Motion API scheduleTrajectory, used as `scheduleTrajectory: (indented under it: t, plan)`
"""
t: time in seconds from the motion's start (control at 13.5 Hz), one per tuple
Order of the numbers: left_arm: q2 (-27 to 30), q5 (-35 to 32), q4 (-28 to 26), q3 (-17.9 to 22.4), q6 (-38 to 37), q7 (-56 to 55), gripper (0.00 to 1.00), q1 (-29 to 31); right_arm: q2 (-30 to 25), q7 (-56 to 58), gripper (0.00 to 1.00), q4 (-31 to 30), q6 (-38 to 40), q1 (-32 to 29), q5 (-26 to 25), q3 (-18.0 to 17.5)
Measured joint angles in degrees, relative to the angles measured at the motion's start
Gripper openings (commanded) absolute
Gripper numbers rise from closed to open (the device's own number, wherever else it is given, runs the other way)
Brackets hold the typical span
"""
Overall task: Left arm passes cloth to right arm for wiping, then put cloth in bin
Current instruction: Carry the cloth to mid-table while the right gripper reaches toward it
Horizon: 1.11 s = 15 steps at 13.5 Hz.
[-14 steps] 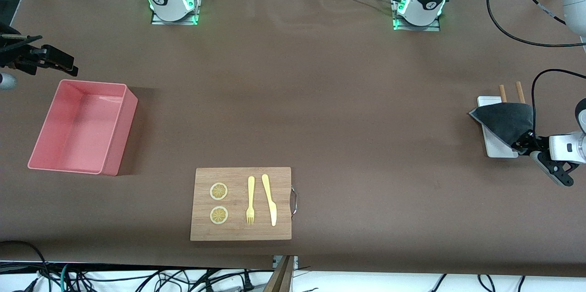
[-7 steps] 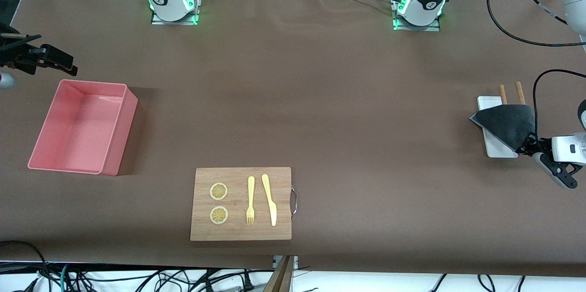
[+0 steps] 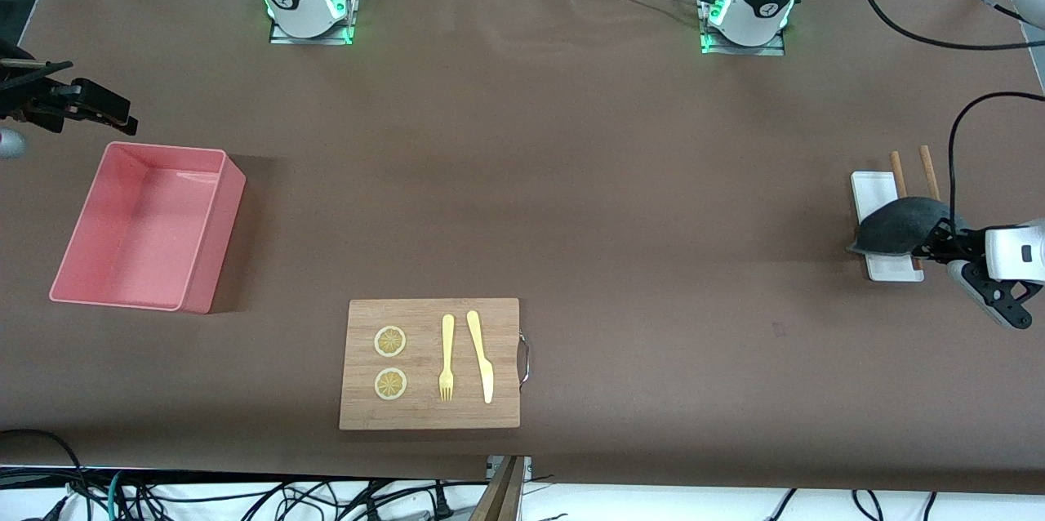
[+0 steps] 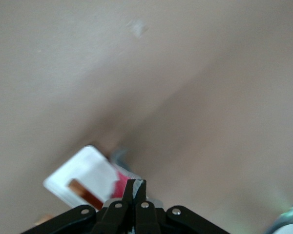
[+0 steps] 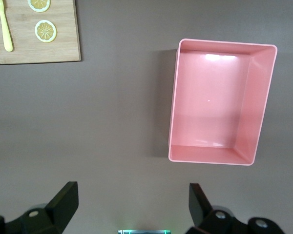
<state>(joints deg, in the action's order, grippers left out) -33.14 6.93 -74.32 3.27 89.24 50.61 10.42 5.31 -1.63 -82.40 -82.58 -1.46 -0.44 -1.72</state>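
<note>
Since a second ago we see the cloth (image 3: 896, 229) bunched up off the white tray (image 3: 873, 193) near the table's left-arm edge, pinched in the left gripper (image 3: 932, 247). The right gripper (image 3: 96, 109), jaws wide, waits near the bin (image 3: 204, 276) at the right-arm end.

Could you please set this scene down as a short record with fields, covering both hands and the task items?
left hand: shut on the cloth, over the white tray
cloth state: bunched and lifted, pink face showing in the left wrist view
right hand: open, waiting beside the bin, holding nothing
bin contents: none
wooden board: holds two lemon slices, a fork and a knife
handover: not yet done
</note>
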Motion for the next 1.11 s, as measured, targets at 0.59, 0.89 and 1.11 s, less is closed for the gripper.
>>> scheduleTrajectory:
  t: [0.59, 0.89, 1.11]
  plan:
    - [9.19, 10.21, 0.03, -14.35, -11.84, -40.13, 0.0, -6.27, 0.46, 0.0, 1.0, -2.88, -0.93, 0.0, -0.01, -0.01]
    - [9.58, 15.77, 0.02, -27.89, -7.65, -62.89, 0.0, -6.86, 2.3, -0.13, 1.0, -6.39, -4.3, 0.06, 0.22, -0.39]
    - [9.69, 18.97, 0.02, -33.95, 1.67, -72.62, 0.0, -7.01, 3.37, -3.94, 1.0, -6.5, -6.44, 0.14, 3.36, -1.05]
